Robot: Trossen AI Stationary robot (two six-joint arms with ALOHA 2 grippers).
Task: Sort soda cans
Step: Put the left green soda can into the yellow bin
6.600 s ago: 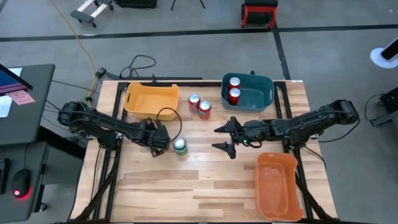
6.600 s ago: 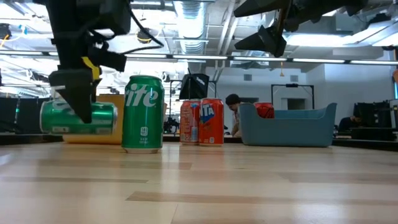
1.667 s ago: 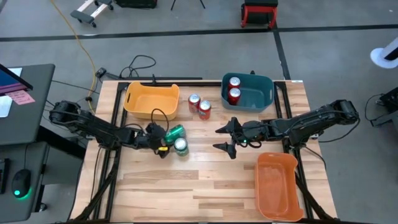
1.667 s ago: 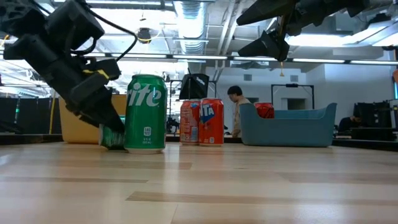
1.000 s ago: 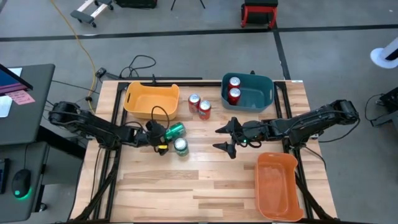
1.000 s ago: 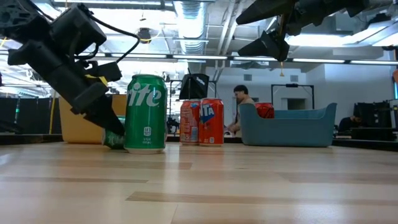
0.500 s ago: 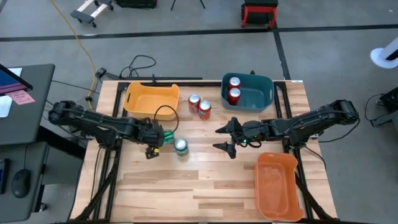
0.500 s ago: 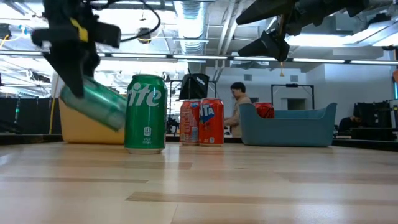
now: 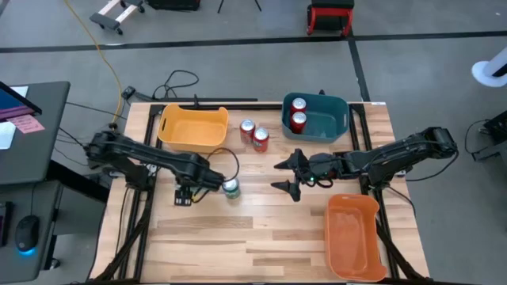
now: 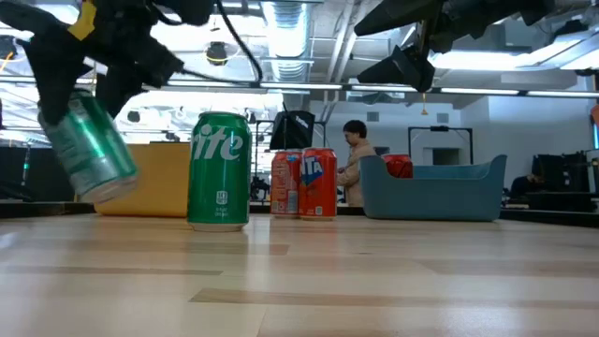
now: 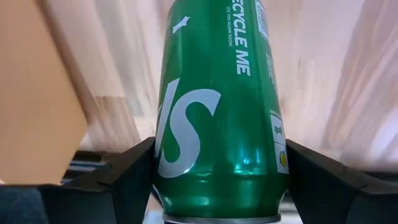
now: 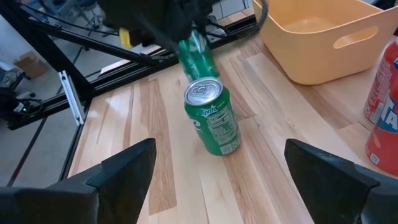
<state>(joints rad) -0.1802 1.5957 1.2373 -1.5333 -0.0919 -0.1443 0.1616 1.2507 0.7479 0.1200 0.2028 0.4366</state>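
My left gripper [image 11: 221, 146] is shut on a green soda can [image 10: 89, 150], held tilted above the table, left of a second green can [image 9: 230, 188] that stands on its base. Two red cans [image 9: 253, 134] stand between the yellow bin [image 9: 192, 127] and the teal bin [image 9: 333, 119]. Two more red cans [image 9: 298, 113] stand inside the teal bin. My right gripper [image 9: 277, 176] hovers open over the table's middle, right of the standing green can, with nothing between its fingers. My left gripper pinches the green can's round side wall [image 11: 168, 155] between its two fingers [image 11: 134, 174], one on each side, at the can's upper end. The fingers slant steeply down from above and lie along the can. The can hangs below them, tilted, clear of the table.
An orange bin [image 9: 352, 233] sits at the near right corner. Bare wood lies along the near edge and near left. A person [image 10: 354, 168] is in the room beyond the table.
My left gripper has risen and moved toward the near edge, turning as it went. The green can, which lay on its side beside the standing can, is now lifted clear and hangs tilted.
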